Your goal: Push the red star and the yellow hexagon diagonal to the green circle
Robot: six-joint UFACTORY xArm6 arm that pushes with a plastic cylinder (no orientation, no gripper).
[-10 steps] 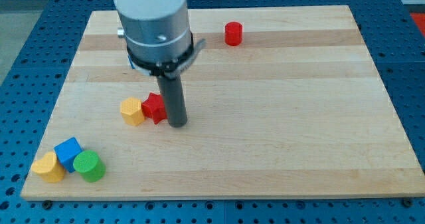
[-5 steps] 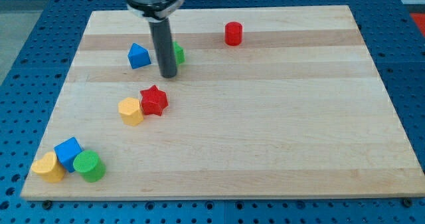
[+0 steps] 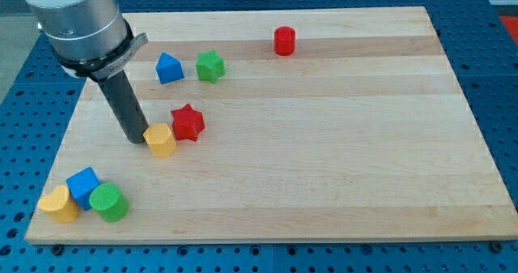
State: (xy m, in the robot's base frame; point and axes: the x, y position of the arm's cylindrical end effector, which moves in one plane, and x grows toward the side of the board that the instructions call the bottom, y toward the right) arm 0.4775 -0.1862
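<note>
The red star (image 3: 188, 121) lies left of the board's middle. The yellow hexagon (image 3: 160, 139) touches it at its lower left. The green circle (image 3: 108, 202) sits near the board's bottom left corner, well below both. My tip (image 3: 133, 139) is on the board just left of the yellow hexagon, touching or almost touching it. The rod rises from there toward the view's top left.
A blue cube (image 3: 82, 185) and a yellow block (image 3: 57, 204) crowd against the green circle. A blue block (image 3: 168, 67) and a green star (image 3: 210, 66) sit near the top. A red cylinder (image 3: 284, 40) stands at the top middle. The wooden board (image 3: 340, 143) ends close by at the left.
My tip went from right of the red star up toward the green star, then down to the left side of the yellow hexagon. The star and hexagon barely shifted.
</note>
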